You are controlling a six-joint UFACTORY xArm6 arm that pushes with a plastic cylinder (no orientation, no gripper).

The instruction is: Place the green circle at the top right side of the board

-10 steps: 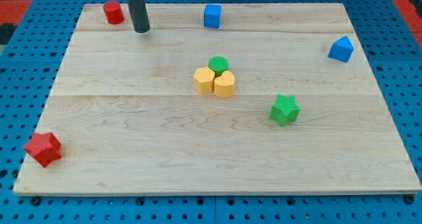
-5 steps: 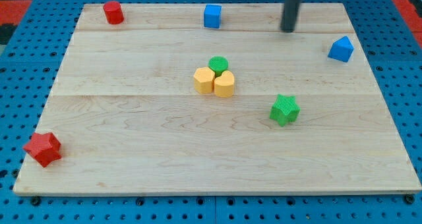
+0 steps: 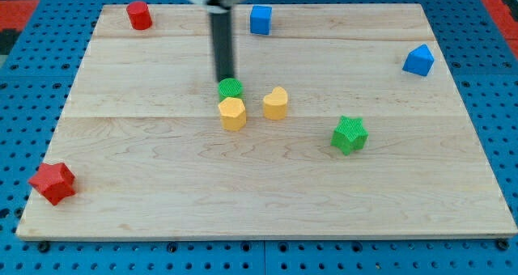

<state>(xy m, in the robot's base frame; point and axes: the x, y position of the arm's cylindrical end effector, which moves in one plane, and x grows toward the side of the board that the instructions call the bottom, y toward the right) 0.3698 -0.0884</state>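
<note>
The green circle [image 3: 231, 87] lies near the board's middle, a little left of centre. My tip [image 3: 224, 78] is right above it in the view, touching or almost touching its upper edge. A yellow hexagon block [image 3: 233, 113] sits just below the green circle, touching it. A yellow heart-shaped block [image 3: 276, 103] stands apart to the view's right of them. The wooden board [image 3: 405, 194] fills most of the view.
A green star block [image 3: 350, 135] is right of centre. A blue cube [image 3: 261, 19] is at the top middle and a blue block [image 3: 418, 60] at the upper right. A red cylinder [image 3: 139, 15] is at the top left, a red star [image 3: 53, 183] at the bottom left.
My rod swung from the top left to the top right, then came to the middle. The green circle and yellow hexagon have shifted left and down, splitting from the yellow heart.
</note>
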